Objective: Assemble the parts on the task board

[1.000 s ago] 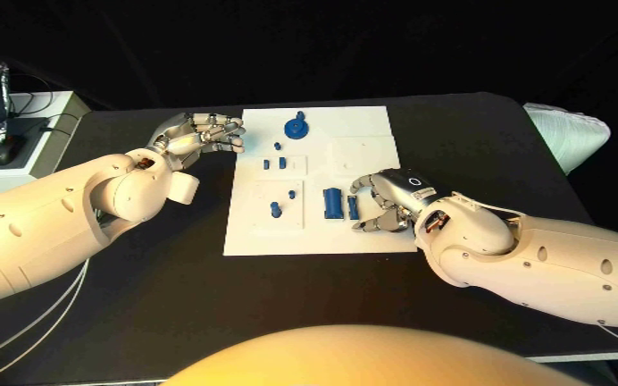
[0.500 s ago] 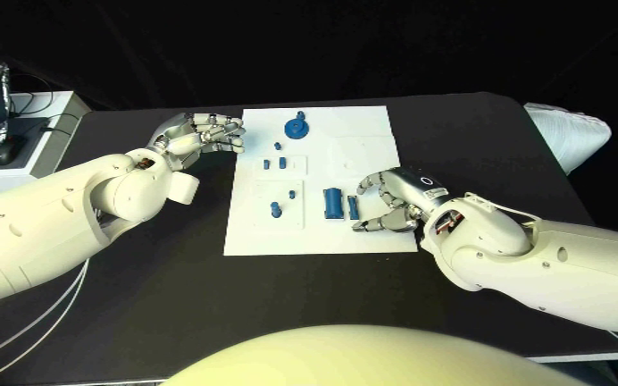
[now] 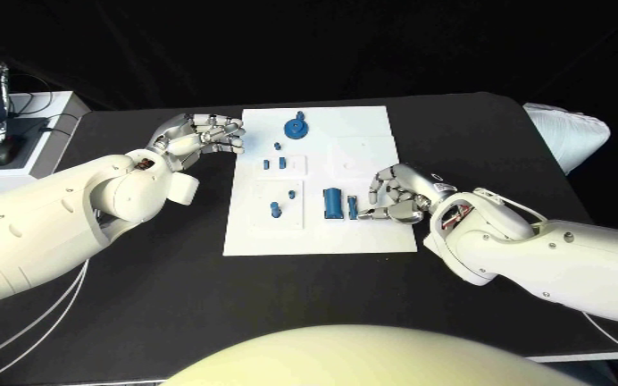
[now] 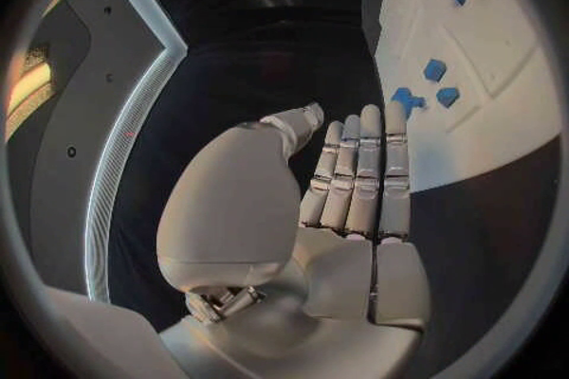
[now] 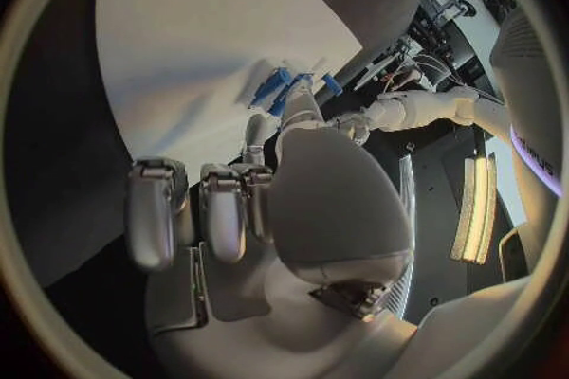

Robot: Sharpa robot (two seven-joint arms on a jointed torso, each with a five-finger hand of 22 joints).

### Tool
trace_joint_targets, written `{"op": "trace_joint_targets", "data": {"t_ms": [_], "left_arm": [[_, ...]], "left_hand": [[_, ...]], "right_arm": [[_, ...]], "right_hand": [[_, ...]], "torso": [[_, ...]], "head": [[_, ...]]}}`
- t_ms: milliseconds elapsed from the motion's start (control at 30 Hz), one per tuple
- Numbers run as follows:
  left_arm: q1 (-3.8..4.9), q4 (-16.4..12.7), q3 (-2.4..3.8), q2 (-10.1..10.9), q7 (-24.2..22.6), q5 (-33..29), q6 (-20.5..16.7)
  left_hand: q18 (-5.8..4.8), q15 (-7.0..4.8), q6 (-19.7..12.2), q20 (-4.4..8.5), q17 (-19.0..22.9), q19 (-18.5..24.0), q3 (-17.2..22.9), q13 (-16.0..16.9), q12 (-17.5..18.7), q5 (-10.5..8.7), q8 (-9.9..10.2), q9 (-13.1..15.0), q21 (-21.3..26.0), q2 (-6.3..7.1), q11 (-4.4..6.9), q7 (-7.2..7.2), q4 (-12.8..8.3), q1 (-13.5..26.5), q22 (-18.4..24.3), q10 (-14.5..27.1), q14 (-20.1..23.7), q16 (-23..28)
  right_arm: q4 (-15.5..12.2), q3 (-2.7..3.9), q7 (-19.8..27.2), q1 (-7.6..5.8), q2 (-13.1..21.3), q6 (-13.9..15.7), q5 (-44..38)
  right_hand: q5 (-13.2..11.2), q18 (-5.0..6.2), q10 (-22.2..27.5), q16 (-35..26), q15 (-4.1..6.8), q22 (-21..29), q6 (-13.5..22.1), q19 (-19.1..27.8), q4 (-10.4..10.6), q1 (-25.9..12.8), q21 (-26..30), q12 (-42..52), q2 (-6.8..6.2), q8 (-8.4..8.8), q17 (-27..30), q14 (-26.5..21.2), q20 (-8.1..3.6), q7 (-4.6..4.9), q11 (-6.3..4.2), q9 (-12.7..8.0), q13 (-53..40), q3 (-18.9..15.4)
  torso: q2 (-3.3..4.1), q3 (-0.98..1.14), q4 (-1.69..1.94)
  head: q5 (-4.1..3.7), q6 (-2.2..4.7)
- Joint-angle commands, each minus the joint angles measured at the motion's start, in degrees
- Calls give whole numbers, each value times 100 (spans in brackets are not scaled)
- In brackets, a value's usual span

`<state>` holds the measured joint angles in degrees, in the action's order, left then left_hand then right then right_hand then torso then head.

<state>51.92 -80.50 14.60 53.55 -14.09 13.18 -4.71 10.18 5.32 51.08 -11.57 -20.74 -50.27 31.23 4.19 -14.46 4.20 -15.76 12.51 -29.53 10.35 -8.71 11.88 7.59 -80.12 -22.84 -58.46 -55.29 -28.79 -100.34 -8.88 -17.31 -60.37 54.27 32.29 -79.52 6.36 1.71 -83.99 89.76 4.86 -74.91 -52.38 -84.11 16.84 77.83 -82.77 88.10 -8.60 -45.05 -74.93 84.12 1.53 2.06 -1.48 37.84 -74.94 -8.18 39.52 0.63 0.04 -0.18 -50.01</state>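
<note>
The white task board [image 3: 367, 149] lies mid-table. On it are a round blue part [image 3: 297, 126], several small blue parts [image 3: 274, 163], a blue cylinder [image 3: 334, 201] and a thin blue part [image 3: 352, 207]. My right hand [image 3: 396, 195] hovers at the board's right-front area with its fingers half curled. Its fingertips [image 3: 369, 214] are right beside the thin part, and I cannot tell whether they touch it. In the right wrist view the blue parts [image 5: 283, 87] lie just past the thumb. My left hand [image 3: 201, 139] hovers at the board's left edge with partly curled fingers [image 4: 361, 166] and holds nothing.
A white bundle [image 3: 569, 134] lies at the table's right edge. A pale box [image 3: 37, 127] with cables stands beyond the left edge. Bare black tabletop [image 3: 154, 288] runs in front of the board.
My right hand has turned at the wrist and drawn slightly right and back, its fingers curling closer by the thin blue part. The parts and my left hand have stayed put.
</note>
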Motion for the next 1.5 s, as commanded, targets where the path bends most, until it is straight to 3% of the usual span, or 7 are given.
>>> {"op": "trace_joint_targets", "data": {"t_ms": [33,433,1033,1500], "left_arm": [[-7,-11,4,-8,-23,17,102],[-8,-17,4,1,-20,17,100],[-8,-21,4,10,-19,20,101],[-8,-22,4,15,-15,21,101]], "left_hand": [[18,56,-20,3,-5,-32,-3,9,-26,21,6,-5,32,42,-4,-9,23,-24,5,42,-1,39],[18,56,-20,3,-5,-32,-3,9,-26,21,6,-5,32,42,-4,-9,23,-24,5,42,-1,39],[18,56,-20,3,-5,-32,-3,9,-26,21,6,-5,32,42,-4,-9,23,-24,5,42,-1,39],[17,57,-15,2,-18,-41,-6,11,-32,20,0,-5,45,40,-5,-9,29,-24,13,43,-1,46]], "right_arm": [[28,3,-62,-1,-42,-99,-16],[57,3,-154,-1,-152,-95,-184],[150,2,-758,7,-322,-196,-569],[185,0,-885,9,-375,-214,-718]], "right_hand": [[-77,-51,-504,24,45,-1352,19,-458,-2,124,-54,37,35,-135,-1507,588,-53,-31,-59,57,-1395,87],[-124,-53,-512,24,61,-1354,47,-461,1,164,-64,48,8,-235,-1507,588,-69,-48,-77,91,-1403,184],[126,-56,-522,24,81,-1358,88,-465,0,167,-80,63,-1,-342,-1507,588,-90,-74,-100,99,-1413,319],[173,-56,-524,24,87,-1358,100,-465,-5,213,-80,66,-21,-358,-1507,588,-95,-80,-106,94,-1416,349]], "torso": [[3,-1,3],[5,0,2],[1,2,-3],[-3,2,1]], "head": [[4,1],[23,1],[23,1],[15,1]]}}
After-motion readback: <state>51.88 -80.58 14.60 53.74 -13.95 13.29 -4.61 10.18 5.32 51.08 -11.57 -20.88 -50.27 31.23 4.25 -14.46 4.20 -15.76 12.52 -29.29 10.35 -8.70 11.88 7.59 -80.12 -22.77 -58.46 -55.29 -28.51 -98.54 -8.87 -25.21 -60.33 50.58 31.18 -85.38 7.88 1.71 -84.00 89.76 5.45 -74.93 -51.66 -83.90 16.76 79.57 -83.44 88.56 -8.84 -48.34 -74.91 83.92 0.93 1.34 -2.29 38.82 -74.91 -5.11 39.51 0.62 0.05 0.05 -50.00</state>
